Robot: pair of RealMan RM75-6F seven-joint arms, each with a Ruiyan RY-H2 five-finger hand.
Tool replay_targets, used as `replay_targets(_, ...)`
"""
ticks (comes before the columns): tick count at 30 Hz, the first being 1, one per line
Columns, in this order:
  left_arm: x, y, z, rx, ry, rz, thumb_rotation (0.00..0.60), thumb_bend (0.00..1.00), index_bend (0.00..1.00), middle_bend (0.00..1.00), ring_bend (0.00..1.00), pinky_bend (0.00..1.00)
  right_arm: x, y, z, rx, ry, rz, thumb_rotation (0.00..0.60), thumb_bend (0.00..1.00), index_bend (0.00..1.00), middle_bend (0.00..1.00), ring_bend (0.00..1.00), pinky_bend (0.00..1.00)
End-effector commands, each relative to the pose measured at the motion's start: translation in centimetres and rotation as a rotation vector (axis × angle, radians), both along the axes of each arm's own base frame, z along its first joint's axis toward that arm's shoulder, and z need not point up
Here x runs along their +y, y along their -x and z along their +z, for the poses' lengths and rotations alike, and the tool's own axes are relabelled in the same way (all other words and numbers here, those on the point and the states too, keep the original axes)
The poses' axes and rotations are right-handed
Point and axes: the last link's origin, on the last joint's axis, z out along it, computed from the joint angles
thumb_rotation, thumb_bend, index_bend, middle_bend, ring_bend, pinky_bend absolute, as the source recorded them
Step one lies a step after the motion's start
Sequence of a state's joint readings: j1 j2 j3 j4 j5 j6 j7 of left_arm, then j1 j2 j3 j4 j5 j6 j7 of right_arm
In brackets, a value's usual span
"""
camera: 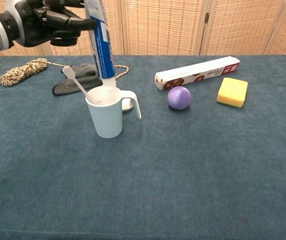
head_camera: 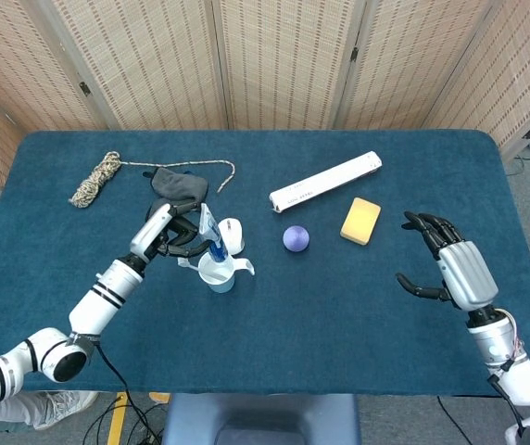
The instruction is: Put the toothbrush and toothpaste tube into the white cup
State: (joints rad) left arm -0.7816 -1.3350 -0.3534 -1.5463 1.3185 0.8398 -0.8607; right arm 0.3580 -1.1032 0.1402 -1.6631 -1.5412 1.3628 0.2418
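The white cup [camera: 107, 116] [head_camera: 217, 271] stands left of the table's middle, its handle to the right. A white toothbrush [camera: 75, 81] leans in it, head sticking out to the upper left. My left hand [camera: 53, 22] [head_camera: 174, 235] holds the blue-and-white toothpaste tube [camera: 102, 46] [head_camera: 209, 238] upright, cap down. The cap hangs right over the cup's mouth, about level with the rim. My right hand [head_camera: 443, 262] hovers open at the table's right side, far from the cup; the chest view does not show it.
Behind the cup lie a small white oval object [head_camera: 231, 235], a dark cloth [camera: 81, 77] and a coiled rope [camera: 23, 71]. To the right sit a purple ball [camera: 179, 97], a yellow sponge [camera: 232, 92] and a long white box [camera: 197, 72].
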Motion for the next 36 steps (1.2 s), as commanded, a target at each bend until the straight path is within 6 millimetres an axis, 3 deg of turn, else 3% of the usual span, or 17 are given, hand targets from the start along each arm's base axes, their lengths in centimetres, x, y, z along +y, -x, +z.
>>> replay_targets(1, -0.1, -0.1, -0.9, 0.025, 0.007, -0.005, 0.600, 0.44, 0.66, 1.00, 0.99, 0.99, 0.0, 0.1, 0.0, -0.001, -0.001, -0.002, 0.600, 0.21, 0.00, 0.25, 0.13, 0.16)
replay_targets(25, -0.3, 1.3, -2.7, 0.149, -0.021, -0.024, 0.600, 0.44, 0.59, 1.00, 0.97, 0.98, -0.2, 0.6, -0.1, -0.009, -0.007, -0.009, 0.600, 0.21, 0.00, 0.25, 0.13, 0.16)
replay_targets(36, -0.7, 1.6, -3.1, 0.210, -0.014, -0.057, 0.600, 0.44, 0.44, 1.00, 0.96, 0.97, -0.3, 0.6, -0.2, -0.010, -0.008, -0.009, 0.600, 0.21, 0.00, 0.25, 0.13, 0.16)
